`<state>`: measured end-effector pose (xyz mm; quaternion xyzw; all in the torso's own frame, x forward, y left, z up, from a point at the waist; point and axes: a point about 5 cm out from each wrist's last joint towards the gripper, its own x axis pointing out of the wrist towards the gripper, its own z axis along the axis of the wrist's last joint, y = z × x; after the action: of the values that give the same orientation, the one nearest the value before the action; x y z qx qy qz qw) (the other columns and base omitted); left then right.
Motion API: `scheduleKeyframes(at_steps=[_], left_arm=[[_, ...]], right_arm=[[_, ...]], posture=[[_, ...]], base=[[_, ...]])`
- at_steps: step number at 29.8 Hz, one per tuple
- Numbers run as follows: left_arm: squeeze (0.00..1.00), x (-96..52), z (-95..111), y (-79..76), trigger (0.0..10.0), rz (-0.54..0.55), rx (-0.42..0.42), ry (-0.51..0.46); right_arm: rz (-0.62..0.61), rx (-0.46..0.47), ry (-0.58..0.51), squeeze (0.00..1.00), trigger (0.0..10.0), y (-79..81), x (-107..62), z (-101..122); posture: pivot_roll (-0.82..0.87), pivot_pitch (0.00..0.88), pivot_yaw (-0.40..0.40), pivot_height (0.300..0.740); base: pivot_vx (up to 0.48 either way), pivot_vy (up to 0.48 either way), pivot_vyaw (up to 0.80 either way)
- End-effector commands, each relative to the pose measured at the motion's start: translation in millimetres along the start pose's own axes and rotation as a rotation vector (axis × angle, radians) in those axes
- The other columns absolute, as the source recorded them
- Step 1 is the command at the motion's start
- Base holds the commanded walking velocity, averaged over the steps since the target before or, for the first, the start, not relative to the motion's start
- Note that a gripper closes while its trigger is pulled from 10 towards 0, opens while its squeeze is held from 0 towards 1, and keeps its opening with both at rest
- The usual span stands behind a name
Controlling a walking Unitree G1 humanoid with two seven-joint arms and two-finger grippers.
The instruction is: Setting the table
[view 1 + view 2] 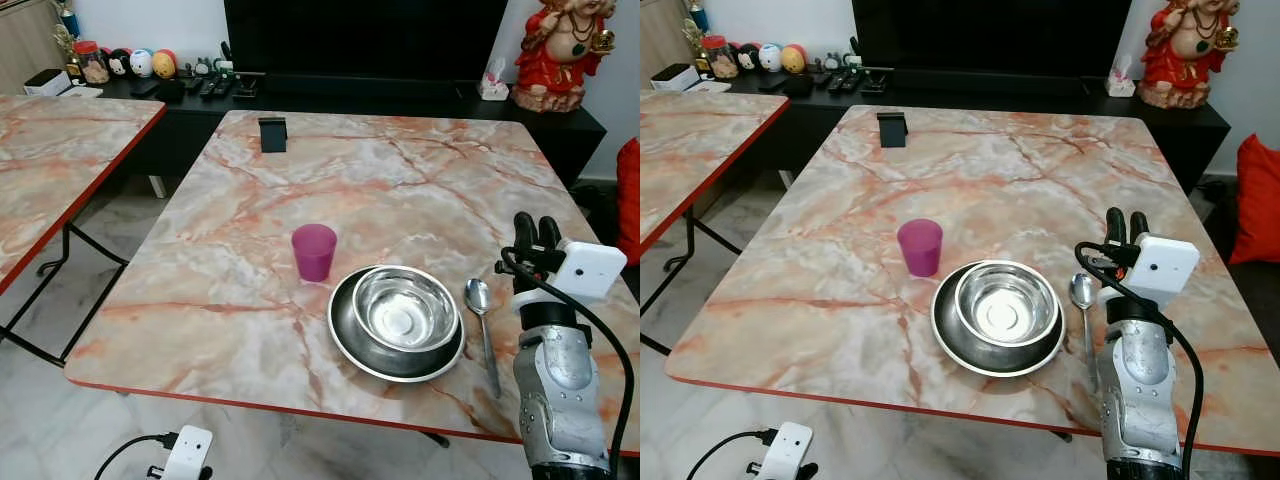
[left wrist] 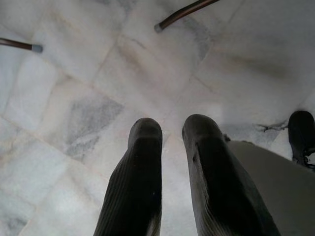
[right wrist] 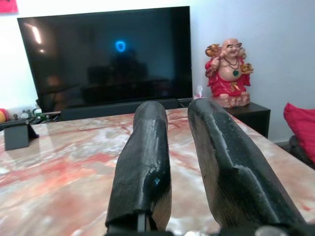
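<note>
Right gripper (image 1: 536, 232) was nearest, arm raised over the table's (image 1: 400, 160) near right corner, fingers a narrow gap apart and holding nothing. Left gripper (image 2: 172, 142) hung idle below the table edge, fingers also slightly parted and empty.

Largest to smallest on the table: plate (image 1: 345, 335) near the front edge, bowl (image 1: 405, 309) nested in it, pink cup (image 1: 314, 251) just beside the plate on my left, spoon (image 1: 481, 320) lying just right of the plate, bowl end pointing away from me. My right gripper was well above the table, off to the right of the spoon, not touching it.

Judgement: the setting looked mostly laid, with spoon placement likely the current or last step. Next move would call for either moving away clear of the spoon, or a low, flat pinch on its thin handle if it needs straightening.

Views differed: the right wrist showed a TV (image 3: 106, 54) and a red figurine (image 3: 229, 71) beyond the far edge. The left wrist showed marble floor (image 2: 88, 88) and table leg ends (image 2: 179, 14).
</note>
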<state>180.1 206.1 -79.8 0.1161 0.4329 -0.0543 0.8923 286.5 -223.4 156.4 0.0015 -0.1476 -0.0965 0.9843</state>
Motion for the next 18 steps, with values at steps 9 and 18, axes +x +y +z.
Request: scheduleKeyframes(at_steps=[9, 18], left_arm=[[0.00, 0.0, 1, 7.0, 10.0, 0.013, -0.005, 0.008], [0.00, 0.8, 5, 9.2, 10.0, 0.033, -0.032, 0.000]], right_arm=[[0.014, 0.025, -0.041, 0.00, 10.0, 9.4, 9.8, 5], [0.012, 0.032, -0.047, 0.00, 10.0, 9.3, 9.1, 7]], posture=[[-0.02, 0.000, 0.000, 0.740], [0.00, 0.000, -0.012, 0.740]], base=[[0.000, 0.326, 0.00], [0.000, 0.333, 0.00]])
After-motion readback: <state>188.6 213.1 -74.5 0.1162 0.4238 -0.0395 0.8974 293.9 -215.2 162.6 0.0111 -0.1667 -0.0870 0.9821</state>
